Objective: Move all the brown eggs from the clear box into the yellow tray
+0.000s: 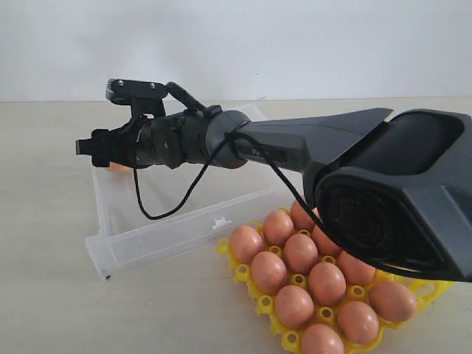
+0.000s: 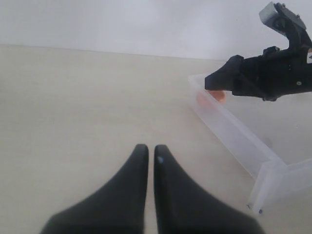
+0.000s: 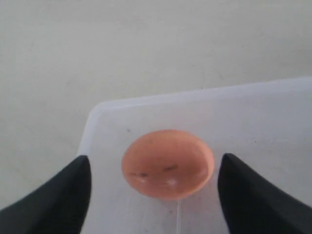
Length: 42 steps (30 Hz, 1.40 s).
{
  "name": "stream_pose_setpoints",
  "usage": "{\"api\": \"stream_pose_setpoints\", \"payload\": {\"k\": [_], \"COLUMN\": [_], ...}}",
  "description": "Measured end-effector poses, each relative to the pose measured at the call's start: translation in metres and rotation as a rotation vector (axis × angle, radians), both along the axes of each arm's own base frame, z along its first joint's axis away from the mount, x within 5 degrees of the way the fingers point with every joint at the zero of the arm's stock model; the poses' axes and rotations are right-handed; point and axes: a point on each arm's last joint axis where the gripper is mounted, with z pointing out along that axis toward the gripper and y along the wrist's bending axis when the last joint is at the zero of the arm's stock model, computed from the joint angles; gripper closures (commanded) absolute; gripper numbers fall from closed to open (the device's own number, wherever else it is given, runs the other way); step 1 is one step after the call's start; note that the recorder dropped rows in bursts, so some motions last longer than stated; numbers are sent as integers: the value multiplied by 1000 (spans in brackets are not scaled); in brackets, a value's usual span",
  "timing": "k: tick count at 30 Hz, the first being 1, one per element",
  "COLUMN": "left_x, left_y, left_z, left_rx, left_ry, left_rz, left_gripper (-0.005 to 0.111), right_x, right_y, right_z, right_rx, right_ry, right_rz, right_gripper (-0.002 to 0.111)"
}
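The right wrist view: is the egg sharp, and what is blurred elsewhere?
Right wrist view: the egg is sharp, speckles visible. Left wrist view: the left gripper is blurred, the egg a hazy smear behind the clear box wall. Exterior view: soft, even light.

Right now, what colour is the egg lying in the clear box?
The egg is orange-brown with faint dark specks; right wrist view shows it best.

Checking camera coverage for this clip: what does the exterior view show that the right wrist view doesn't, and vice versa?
Only the exterior view: the yellow tray holding brown eggs, and the right arm reaching over the clear box. Only the right wrist view: the right gripper open, one finger each side of a speckled egg, not touching. Both: that egg in the box's corner.
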Motion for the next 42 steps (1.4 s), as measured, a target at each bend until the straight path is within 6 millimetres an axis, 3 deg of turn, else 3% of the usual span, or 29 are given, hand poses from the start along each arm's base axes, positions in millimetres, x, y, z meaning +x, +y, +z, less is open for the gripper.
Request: {"api": "stream_pose_setpoints", "payload": {"k": [2,6,11,19,22,26,28,33,39,42], "left_x": [0,0,0,0,0,0,0,0,0,0], "left_y": [0,0,0,0,0,0,0,0,0,0], "left_z": [0,0,0,0,0,0,0,0,0,0], "left_rx": [0,0,0,0,0,0,0,0,0,0], "left_ry": [0,0,0,0,0,0,0,0,0,0], "left_rz": [0,0,0,0,0,0,0,0,0,0], "left_gripper": [103,103,103,103,103,103,103,103,103,103], "right_x": [1,3,5,8,9,8,7,7,8,11], "right_y": [0,1,2,2,2,2,2,2,1,-1], "right_z": [-8,-20,-20,-16,-15,-16,-18,-22,-37,-39], "right_rx": [45,95,143,189,195,188,183,212,313,336], "right_ry": [22,31,17,-35,-39,-28,-13,40,121,125], "right_rz": [-35,-71,-94,-105,-108,-106,-108,-136,-215,-232], "right_gripper": [69,71,74,95,85,47,37,41,57,57]}}
